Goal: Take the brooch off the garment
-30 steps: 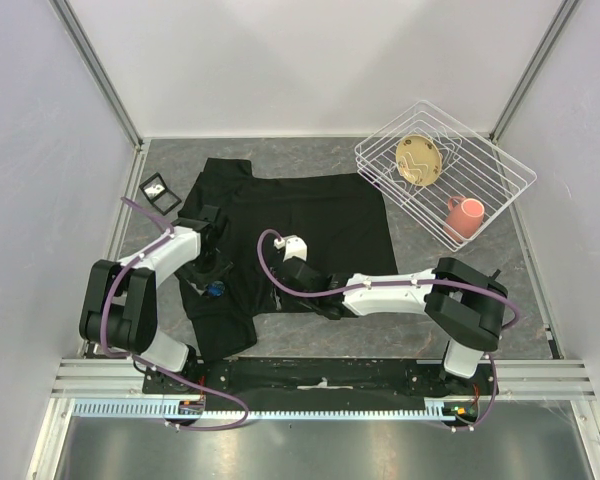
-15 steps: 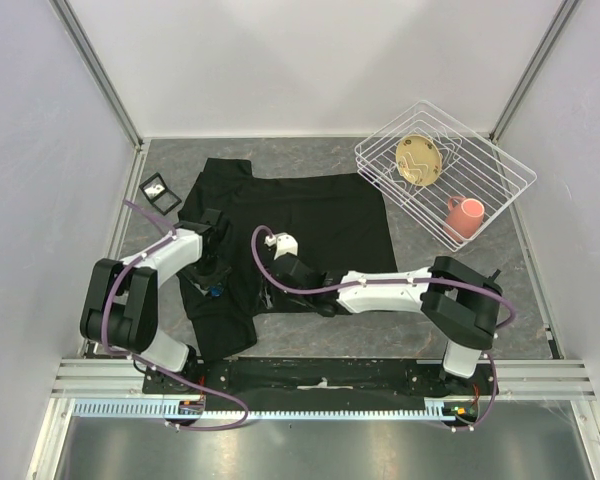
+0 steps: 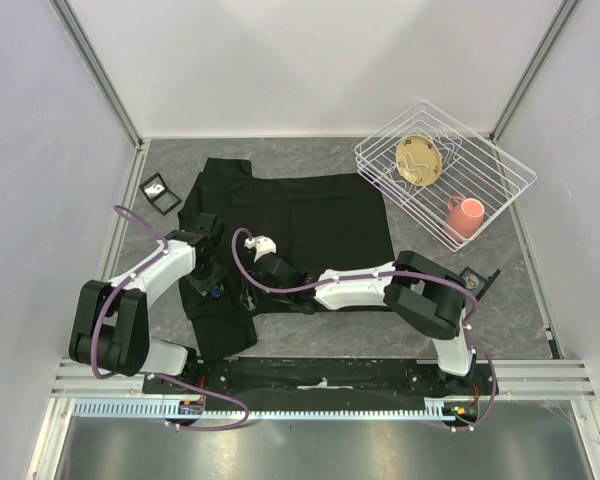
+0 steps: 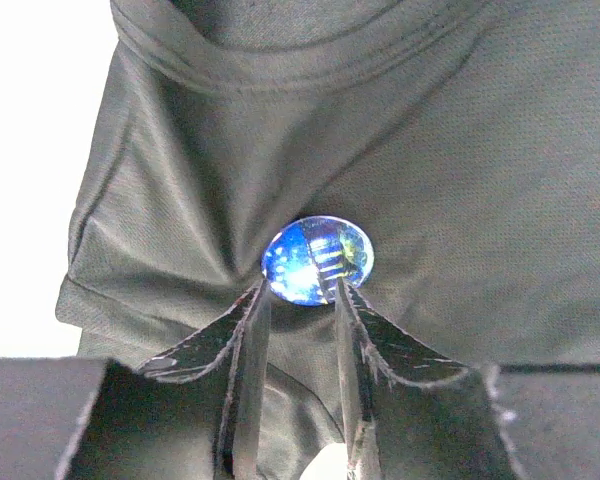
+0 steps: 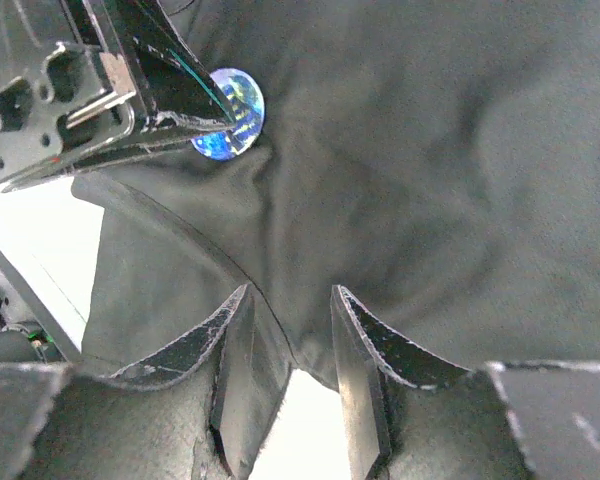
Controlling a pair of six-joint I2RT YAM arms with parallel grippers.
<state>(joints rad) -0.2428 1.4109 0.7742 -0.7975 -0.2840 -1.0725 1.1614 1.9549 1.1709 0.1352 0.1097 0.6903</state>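
The garment (image 3: 315,215), a black T-shirt, lies spread on the grey table. A shiny blue oval brooch (image 4: 317,259) is pinned to it near the left hem, with the fabric puckered around it. My left gripper (image 4: 300,288) is still open, closing at the brooch's lower edge. In the right wrist view the same fingers are at the brooch (image 5: 230,112). My right gripper (image 5: 290,295) is open just right of it, low over the shirt's hem, with loose fabric between the jaws. From above, both grippers crowd the brooch (image 3: 214,292).
A white wire rack (image 3: 500,175) at the back right holds a tan plate (image 3: 419,160) and a pink mug (image 3: 465,215). A small black box (image 3: 160,192) sits left of the shirt's collar. Frame walls stand on both sides.
The left jaws have narrowed at the brooch. The right arm has swung left across the shirt, bringing its gripper next to the left one.
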